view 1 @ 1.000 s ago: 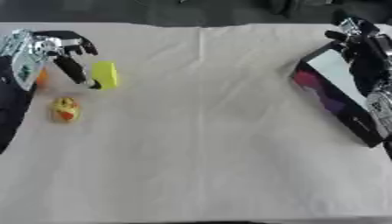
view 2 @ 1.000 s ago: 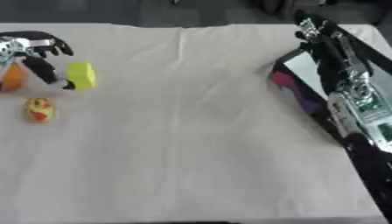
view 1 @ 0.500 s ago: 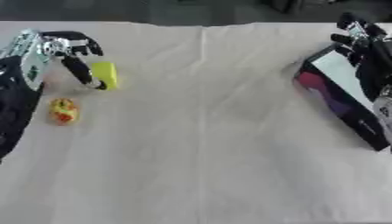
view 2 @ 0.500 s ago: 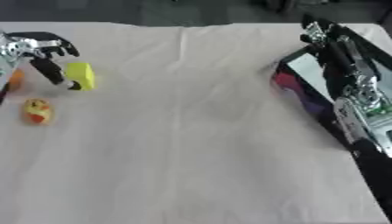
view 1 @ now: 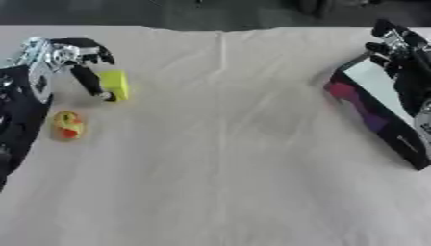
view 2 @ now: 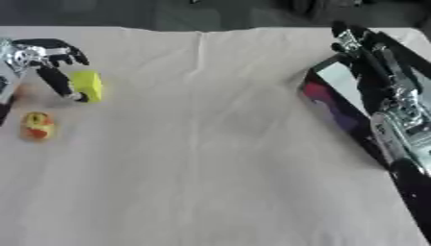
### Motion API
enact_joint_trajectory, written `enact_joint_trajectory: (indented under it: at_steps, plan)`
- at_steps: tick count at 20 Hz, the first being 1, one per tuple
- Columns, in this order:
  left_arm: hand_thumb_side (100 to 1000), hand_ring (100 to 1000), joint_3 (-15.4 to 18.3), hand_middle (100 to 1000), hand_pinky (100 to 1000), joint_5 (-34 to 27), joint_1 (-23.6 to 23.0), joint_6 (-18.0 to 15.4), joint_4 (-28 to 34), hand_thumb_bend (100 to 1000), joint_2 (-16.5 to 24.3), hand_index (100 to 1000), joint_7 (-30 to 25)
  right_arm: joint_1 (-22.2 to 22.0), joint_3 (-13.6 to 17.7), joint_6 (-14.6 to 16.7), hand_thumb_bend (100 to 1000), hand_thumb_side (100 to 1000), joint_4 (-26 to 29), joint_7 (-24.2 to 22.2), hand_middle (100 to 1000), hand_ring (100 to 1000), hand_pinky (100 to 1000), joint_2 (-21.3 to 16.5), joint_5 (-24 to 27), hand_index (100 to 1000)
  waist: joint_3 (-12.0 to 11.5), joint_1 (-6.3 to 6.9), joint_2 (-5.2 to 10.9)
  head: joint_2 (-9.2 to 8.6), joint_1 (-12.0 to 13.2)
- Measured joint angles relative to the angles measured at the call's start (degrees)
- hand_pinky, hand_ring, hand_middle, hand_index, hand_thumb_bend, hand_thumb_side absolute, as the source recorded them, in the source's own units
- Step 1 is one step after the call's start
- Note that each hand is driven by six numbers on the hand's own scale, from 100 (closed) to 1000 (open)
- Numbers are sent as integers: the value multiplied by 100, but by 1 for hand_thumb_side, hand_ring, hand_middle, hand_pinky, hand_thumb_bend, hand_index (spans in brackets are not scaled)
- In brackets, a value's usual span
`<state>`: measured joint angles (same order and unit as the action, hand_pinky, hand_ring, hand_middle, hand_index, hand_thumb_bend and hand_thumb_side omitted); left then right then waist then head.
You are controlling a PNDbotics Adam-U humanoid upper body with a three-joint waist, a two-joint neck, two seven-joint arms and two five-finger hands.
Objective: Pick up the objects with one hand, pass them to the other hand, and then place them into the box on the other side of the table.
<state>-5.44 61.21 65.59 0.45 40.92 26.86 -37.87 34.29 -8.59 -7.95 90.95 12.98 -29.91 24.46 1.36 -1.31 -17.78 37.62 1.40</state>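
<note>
Left hand (view 1: 71, 57) is reaching over the yellow-green block (view 1: 114, 85), fingers spread and one touching its side, not yet clamping. The small yellow-and-red toy (view 1: 67, 126) is lying nearby on the white tablecloth (view 1: 219, 158). The dark open box (view 1: 379, 113) is apparently receiving nothing so far; right hand (view 2: 358, 41), fingers relaxed, is waiting above it. All three items, counting the orange one by the left hand, are remaining to be transferred.

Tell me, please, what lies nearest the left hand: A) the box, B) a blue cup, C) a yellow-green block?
C: the left hand has fingers reaching down beside the yellow-green block, while the box is at the far right.
</note>
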Motion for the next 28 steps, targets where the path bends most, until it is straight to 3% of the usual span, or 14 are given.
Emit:
enact_joint_trajectory:
  at_steps: [15, 23, 28]
  plan:
    - [129, 893, 71, 864, 843, 125, -1, 56, -107, 457, 0, 850, 78, -1, 0, 0, 293, 600, 0, -6, 881, 887, 956, 43, -4, 893, 12, -3, -59, 0, 202]
    - [100, 880, 71, 826, 831, 100, -8, -37, -180, 368, -5, 747, 20, -2, -2, 0, 290, 603, -1, -28, 879, 888, 957, 46, -6, 892, 32, 0, -62, 0, 201]
    - [100, 833, 70, 760, 806, 104, -9, -80, -186, 268, -7, 594, -10, -2, -2, 1, 286, 604, -1, -34, 882, 888, 957, 46, -6, 892, 33, 0, -62, 0, 201]
